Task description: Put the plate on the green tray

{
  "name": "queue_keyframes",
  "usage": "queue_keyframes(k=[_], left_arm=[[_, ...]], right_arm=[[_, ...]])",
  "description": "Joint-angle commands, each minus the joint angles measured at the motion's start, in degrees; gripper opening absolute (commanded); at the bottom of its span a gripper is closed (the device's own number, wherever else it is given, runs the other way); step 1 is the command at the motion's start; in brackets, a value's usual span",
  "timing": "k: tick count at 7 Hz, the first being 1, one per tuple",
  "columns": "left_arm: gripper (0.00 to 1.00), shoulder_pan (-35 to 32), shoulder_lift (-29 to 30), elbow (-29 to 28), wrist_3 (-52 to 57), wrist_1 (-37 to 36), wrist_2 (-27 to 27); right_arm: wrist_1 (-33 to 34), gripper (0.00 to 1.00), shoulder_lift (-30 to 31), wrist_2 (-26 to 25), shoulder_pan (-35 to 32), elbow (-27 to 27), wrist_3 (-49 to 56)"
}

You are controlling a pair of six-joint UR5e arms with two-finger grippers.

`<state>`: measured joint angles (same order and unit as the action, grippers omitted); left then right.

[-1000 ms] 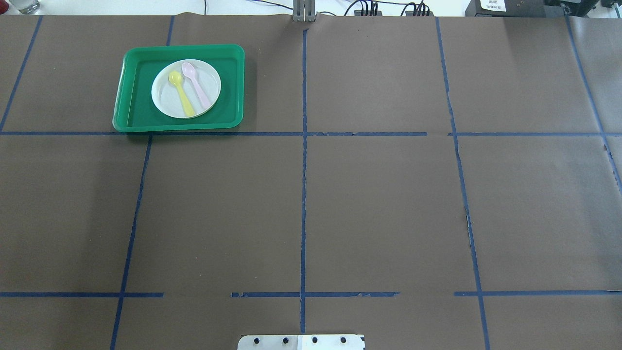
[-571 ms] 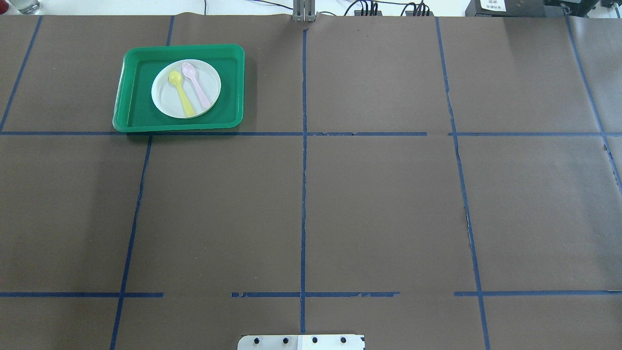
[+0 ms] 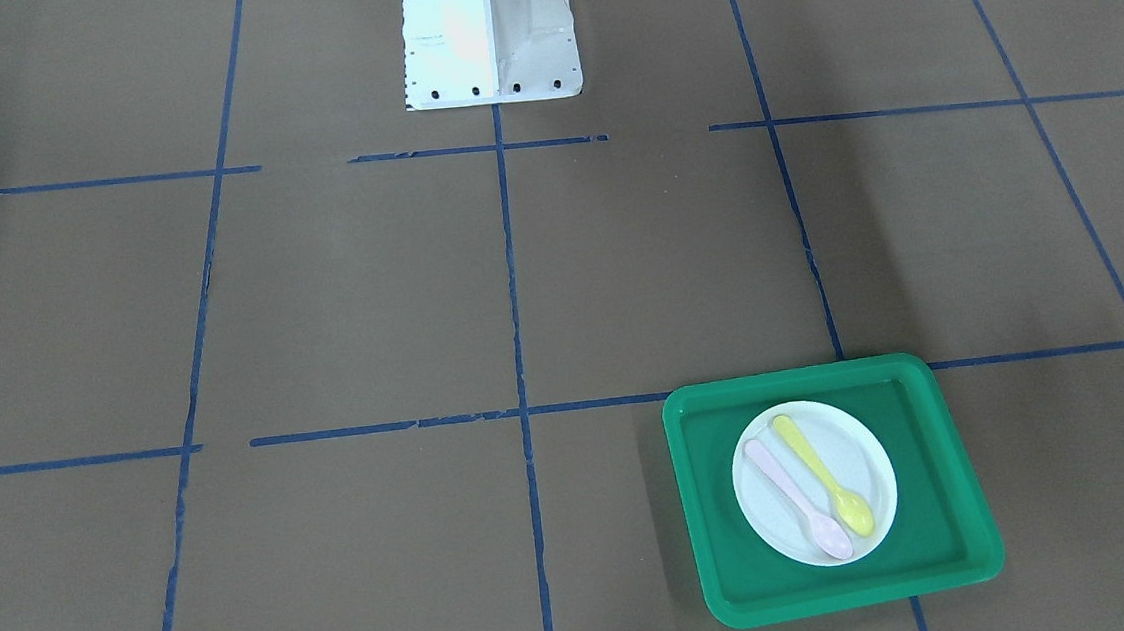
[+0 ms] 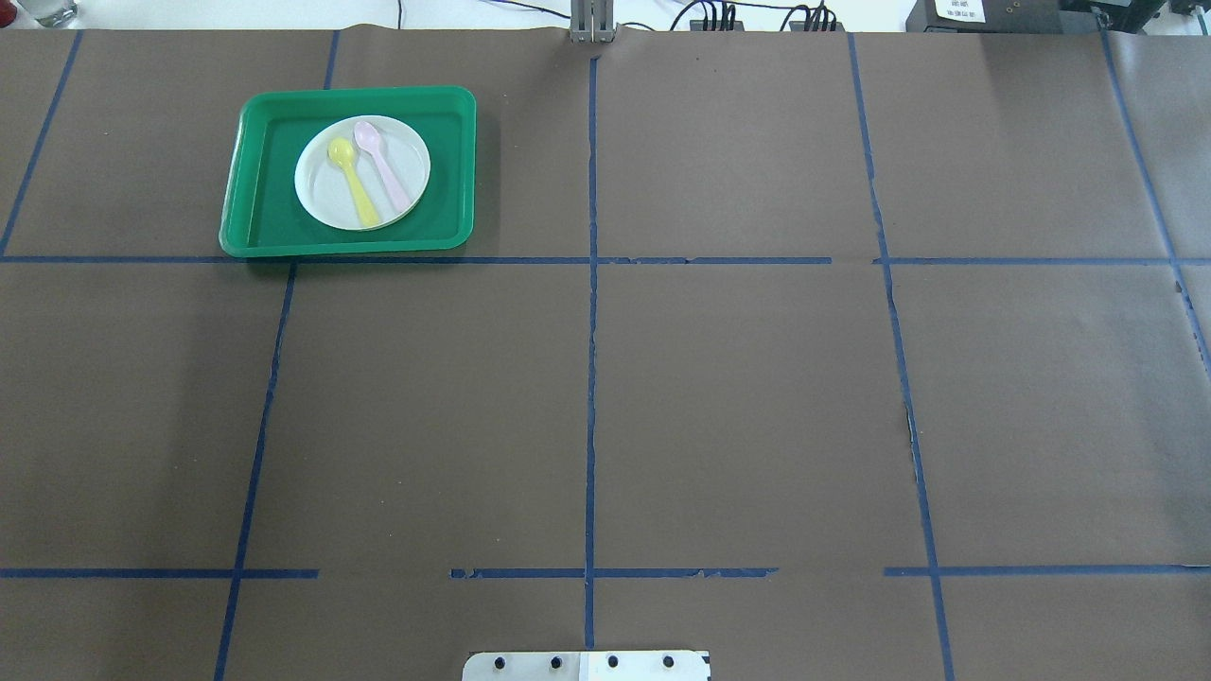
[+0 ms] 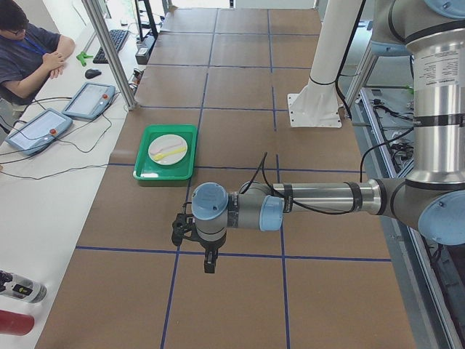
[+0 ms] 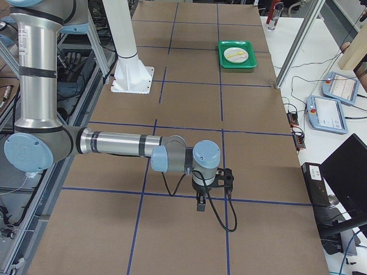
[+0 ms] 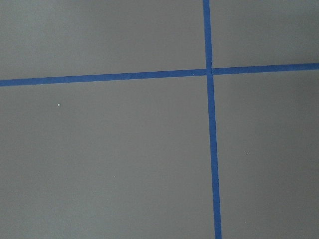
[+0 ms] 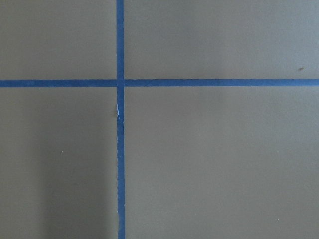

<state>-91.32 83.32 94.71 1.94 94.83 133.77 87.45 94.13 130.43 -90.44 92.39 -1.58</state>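
Note:
The small white plate (image 4: pixel 322 197) lies inside the green tray (image 4: pixel 254 219) at the table's far left, with a yellow spoon (image 4: pixel 355 189) and a pink spoon (image 4: pixel 386 172) on it. Plate (image 3: pixel 866 457) and tray (image 3: pixel 718 514) also show in the front-facing view. My left gripper (image 5: pixel 208 259) hangs over the brown table, well short of the tray (image 5: pixel 145 170). My right gripper (image 6: pixel 200 203) hangs over the table, far from the tray (image 6: pixel 236 64). Both show only in the side views, so I cannot tell whether they are open or shut. Nothing shows in either.
The robot's white base (image 3: pixel 487 30) stands at the table's near edge. Blue tape lines cross the brown table cover. An operator (image 5: pixel 29 51) sits past the table's far edge, beside two teach pendants (image 5: pixel 36 131).

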Motion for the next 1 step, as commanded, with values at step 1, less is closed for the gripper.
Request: queue_keyframes(k=[1], left_arm=[[1.0,0.0,0.0,0.1,0.1,0.0,0.0]], right_arm=[[0.0,1.0,0.0,0.0,0.0,0.0,0.0]])
